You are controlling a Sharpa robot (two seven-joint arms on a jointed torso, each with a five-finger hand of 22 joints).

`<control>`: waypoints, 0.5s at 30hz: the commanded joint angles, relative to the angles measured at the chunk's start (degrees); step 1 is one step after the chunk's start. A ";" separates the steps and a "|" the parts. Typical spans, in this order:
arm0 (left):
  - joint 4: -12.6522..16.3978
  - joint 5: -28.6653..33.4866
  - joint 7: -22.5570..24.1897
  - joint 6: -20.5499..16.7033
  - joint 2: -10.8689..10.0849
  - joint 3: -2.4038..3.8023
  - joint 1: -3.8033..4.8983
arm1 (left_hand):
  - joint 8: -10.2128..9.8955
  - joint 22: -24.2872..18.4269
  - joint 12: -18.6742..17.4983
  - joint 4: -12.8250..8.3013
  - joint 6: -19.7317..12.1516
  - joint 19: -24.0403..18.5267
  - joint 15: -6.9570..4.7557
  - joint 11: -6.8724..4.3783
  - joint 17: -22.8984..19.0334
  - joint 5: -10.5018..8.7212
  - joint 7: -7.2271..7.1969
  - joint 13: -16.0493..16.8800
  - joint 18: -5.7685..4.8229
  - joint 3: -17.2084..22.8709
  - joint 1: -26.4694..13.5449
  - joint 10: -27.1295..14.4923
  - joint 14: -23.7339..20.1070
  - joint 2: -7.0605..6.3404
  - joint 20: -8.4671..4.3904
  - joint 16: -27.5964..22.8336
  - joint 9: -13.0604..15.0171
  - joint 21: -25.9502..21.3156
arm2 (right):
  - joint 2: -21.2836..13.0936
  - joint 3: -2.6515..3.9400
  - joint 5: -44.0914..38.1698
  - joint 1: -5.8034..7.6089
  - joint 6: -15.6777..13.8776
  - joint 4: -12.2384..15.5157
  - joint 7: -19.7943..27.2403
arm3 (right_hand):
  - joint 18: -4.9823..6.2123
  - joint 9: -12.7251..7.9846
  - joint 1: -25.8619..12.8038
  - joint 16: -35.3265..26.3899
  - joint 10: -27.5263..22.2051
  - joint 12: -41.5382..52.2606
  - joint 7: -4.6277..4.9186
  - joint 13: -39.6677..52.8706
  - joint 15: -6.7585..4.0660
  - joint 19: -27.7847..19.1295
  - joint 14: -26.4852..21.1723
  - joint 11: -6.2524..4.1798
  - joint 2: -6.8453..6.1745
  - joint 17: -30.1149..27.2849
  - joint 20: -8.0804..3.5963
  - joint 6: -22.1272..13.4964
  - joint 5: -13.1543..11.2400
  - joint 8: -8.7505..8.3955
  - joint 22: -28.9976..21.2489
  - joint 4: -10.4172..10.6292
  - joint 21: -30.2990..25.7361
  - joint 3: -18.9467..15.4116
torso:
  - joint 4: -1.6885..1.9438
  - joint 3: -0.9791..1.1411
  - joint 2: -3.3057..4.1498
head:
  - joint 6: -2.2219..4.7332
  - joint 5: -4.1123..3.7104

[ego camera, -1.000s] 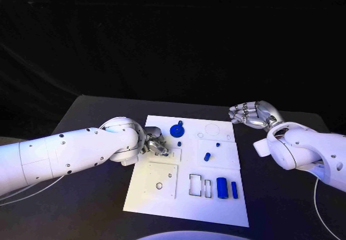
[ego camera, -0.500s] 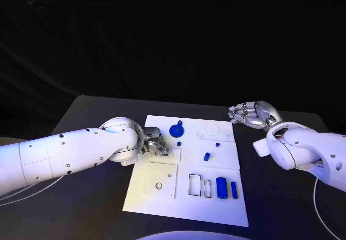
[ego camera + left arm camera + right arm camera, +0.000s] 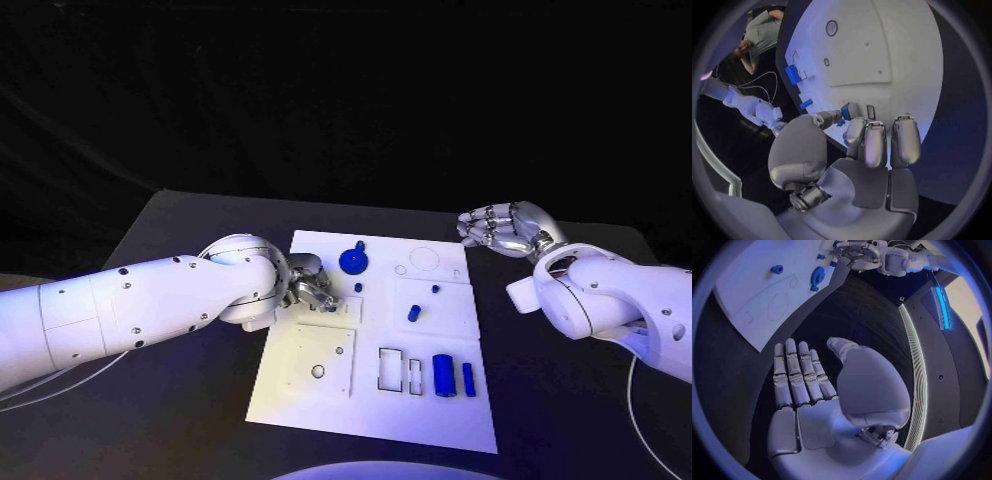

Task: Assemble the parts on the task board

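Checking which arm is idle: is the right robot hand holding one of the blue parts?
No. In the right wrist view the right robot hand is open over the black table, beside the task board.

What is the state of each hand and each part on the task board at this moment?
left hand: over the board's left side, pinching a small blue part between its fingertips.
right hand: off the board's far right corner, holding nothing, fingers apart.
task board: lying flat on the table.
blue disc: lying on the board.
two blue blocks: seated side by side near the board's front edge.
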 commanded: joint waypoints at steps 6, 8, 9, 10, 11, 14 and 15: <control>0.18 0.42 0.37 0.67 0.11 0.02 -0.04 | 0.28 0.22 0.49 0.42 0.33 0.39 -0.40 -0.38 5.41 0.00 0.01 0.20 -0.95 -1.21 0.70 0.33 3.64 -0.29 -0.09 0.33 -0.22 -0.23 | -0.02 0.00 -0.34 -0.02 0.94 0.07 0.15 | 0.60 -0.09 -0.81 -0.19 -0.09 0.42 3.37 -0.05 0.18 -0.22 0.17 0.43 -0.01 -0.10 0.03 0.46 0.31 -0.20 -0.10 0.25 -0.19 -0.09 | 0.00 0.00 0.01 | -0.07 0.01; 0.25 0.42 0.39 0.64 0.10 0.05 -0.05 | 0.28 0.24 0.49 0.53 0.33 0.42 -0.41 -0.38 5.38 -0.01 0.00 0.19 -0.96 -1.40 0.74 0.33 3.63 -0.29 -0.09 0.31 -0.26 -0.22 | -0.03 0.00 -0.34 -0.02 0.95 0.09 0.17 | 0.61 -0.09 -0.91 -0.21 -0.09 0.43 3.38 -0.05 0.18 -0.24 0.18 0.43 -0.03 -0.12 0.03 0.47 0.31 -0.19 -0.14 0.30 -0.18 -0.15 | -0.01 -0.01 0.02 | -0.06 0.02; 0.29 0.42 0.40 0.62 0.09 0.07 -0.05 | 0.28 0.24 0.49 0.53 0.33 0.42 -0.41 -0.38 5.38 -0.01 0.00 0.19 -0.96 -1.40 0.74 0.33 3.63 -0.29 -0.09 0.31 -0.26 -0.22 | -0.03 0.00 -0.34 -0.02 0.95 0.09 0.17 | 0.61 -0.09 -0.91 -0.21 -0.09 0.43 3.38 -0.05 0.18 -0.24 0.18 0.43 -0.03 -0.12 0.03 0.47 0.31 -0.19 -0.14 0.30 -0.18 -0.15 | -0.03 -0.02 0.03 | -0.06 0.01; 0.32 0.42 0.41 0.60 0.08 0.09 -0.05 | 0.29 0.20 0.46 0.58 0.33 0.39 -0.41 -0.39 5.38 0.00 0.00 0.13 -0.95 -1.53 0.79 0.30 3.63 -0.31 -0.09 0.32 -0.29 -0.24 | -0.04 0.00 -0.34 -0.02 0.95 0.09 0.18 | 0.61 -0.09 -0.91 -0.21 -0.09 0.43 3.38 -0.05 0.18 -0.24 0.18 0.43 -0.03 -0.12 0.03 0.47 0.31 -0.19 -0.14 0.30 -0.18 -0.15 | -0.04 -0.03 0.04 | -0.04 -0.01; 0.36 0.42 0.42 0.57 0.07 0.10 -0.06 | 0.29 0.25 0.44 0.58 0.33 0.42 -0.41 -0.39 5.40 0.01 0.00 0.11 -0.96 -1.56 0.82 0.30 3.63 -0.31 -0.09 0.32 -0.29 -0.22 | -0.04 0.00 -0.34 -0.02 0.96 0.10 0.18 | 0.61 -0.10 -1.02 -0.25 -0.08 0.46 3.38 -0.06 0.18 -0.26 0.19 0.43 -0.04 -0.14 0.04 0.47 0.30 -0.19 -0.19 0.37 -0.17 -0.21 | -0.04 -0.03 0.04 | -0.04 -0.01; 0.47 0.42 0.46 0.45 0.01 0.15 -0.07 | 0.28 0.15 0.46 0.71 0.30 0.36 -0.42 -0.39 5.39 0.03 0.00 0.13 -0.93 -1.89 0.85 0.30 3.63 -0.39 -0.10 0.32 -0.36 -0.27 | -0.06 0.00 -0.37 -0.02 0.99 0.12 0.15 | 0.61 -0.11 -1.01 -0.27 -0.08 0.47 3.37 -0.06 0.18 -0.27 0.21 0.42 -0.13 -0.15 0.04 0.48 0.29 -0.19 -0.23 0.32 -0.17 -0.26 | -0.05 -0.03 0.04 | -0.02 -0.01; 0.48 0.44 0.47 0.42 -0.01 0.16 -0.07 | 0.28 0.18 0.45 0.77 0.30 0.38 -0.42 -0.38 5.37 0.03 0.01 0.12 -0.94 -2.02 0.84 0.29 3.63 -0.41 -0.11 0.31 -0.39 -0.26 | -0.06 0.00 -0.37 -0.02 0.99 0.13 0.15 | 0.61 -0.11 -1.01 -0.27 -0.08 0.47 3.37 -0.06 0.18 -0.27 0.21 0.42 -0.13 -0.15 0.04 0.48 0.29 -0.19 -0.23 0.32 -0.17 -0.26 | -0.04 -0.02 0.03 | -0.02 -0.04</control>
